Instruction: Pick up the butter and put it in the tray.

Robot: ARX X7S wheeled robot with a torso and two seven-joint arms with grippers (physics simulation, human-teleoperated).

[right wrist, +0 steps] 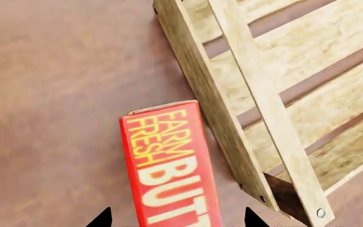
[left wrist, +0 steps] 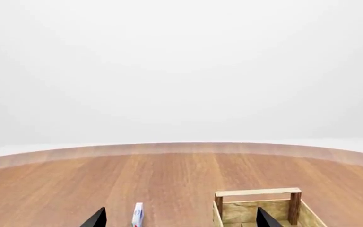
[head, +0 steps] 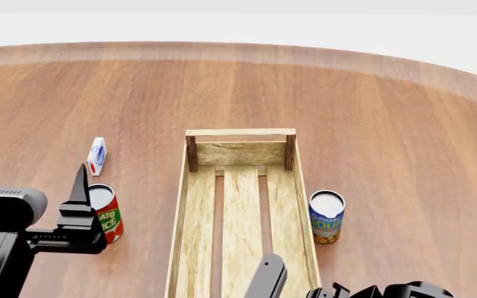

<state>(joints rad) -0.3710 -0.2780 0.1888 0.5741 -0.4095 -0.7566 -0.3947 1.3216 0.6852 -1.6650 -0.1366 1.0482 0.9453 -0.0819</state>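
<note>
The butter (right wrist: 168,165), a red-orange carton with yellow "FARM FRESH BUTTER" lettering, lies on the wooden table just outside a corner of the tray (right wrist: 263,109). My right gripper (right wrist: 176,218) is open above it, one black fingertip on each side, both apart from the carton. The head view does not show the butter; there the light-wood slatted tray (head: 195,205) runs down the middle, with a right finger (head: 268,276) at its near end. My left gripper (head: 35,175) is open and holds nothing, left of the tray. The left wrist view shows the tray's end (left wrist: 257,193).
A tomato can (head: 107,216) stands right beside the left gripper. A small white-and-blue carton (head: 96,155) stands further back and also appears between the left fingers (left wrist: 137,215). A blue soup can (head: 327,217) stands right of the tray. The round table's rim (head: 437,71) curves behind.
</note>
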